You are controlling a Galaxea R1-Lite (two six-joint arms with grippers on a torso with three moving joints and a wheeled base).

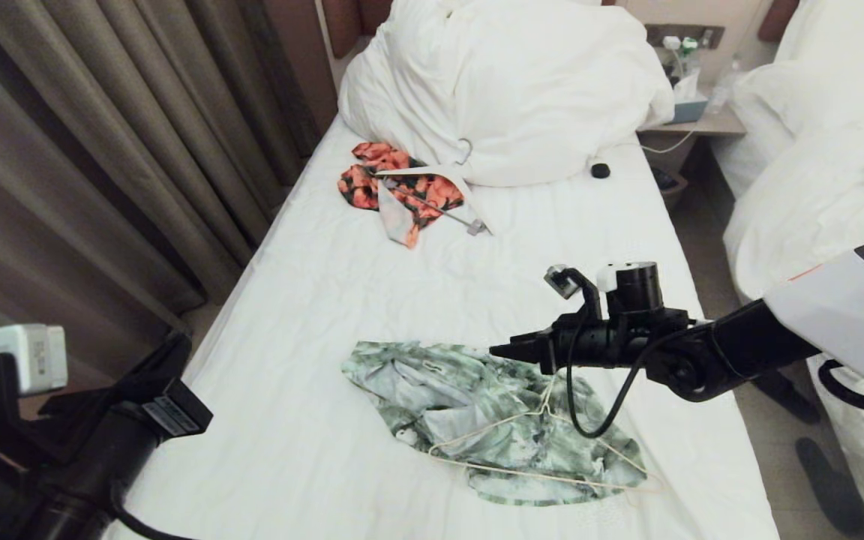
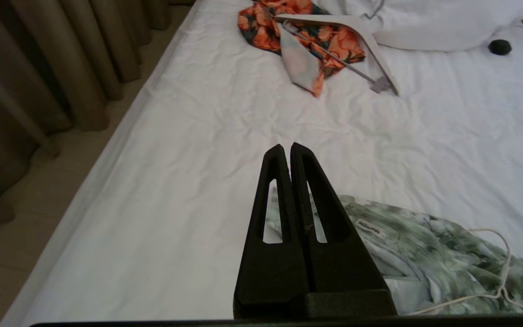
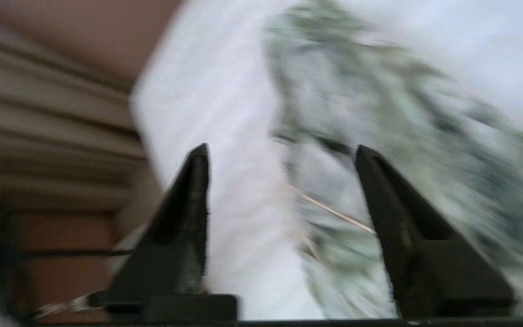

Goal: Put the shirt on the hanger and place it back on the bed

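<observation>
Shirt (image 1: 477, 412) and hanger (image 1: 544, 442) are seen lying crumpled together on the bed (image 1: 327, 247), with the right hand (image 1: 496, 350) held just above them.

The right hand is seen with its fingers spread wide and nothing between them, above the shirt's upper right part, near the hanger's hook. The thin cream hanger is laid across the shirt, its long bar towards the bed's near edge; whether it is threaded into the shirt cannot be told. The left hand (image 2: 286, 147) is held off the shirt's left side, above bare sheet, pressed shut and empty. Open sheet is left between the shirt and an orange floral garment (image 1: 394, 184) with a thick white hanger (image 1: 439, 184) near the pillows (image 1: 507, 90). Curtains (image 1: 102, 150) are hung along the bed's left edge; a second bed (image 1: 814, 150) is stood across a narrow aisle on the right.
</observation>
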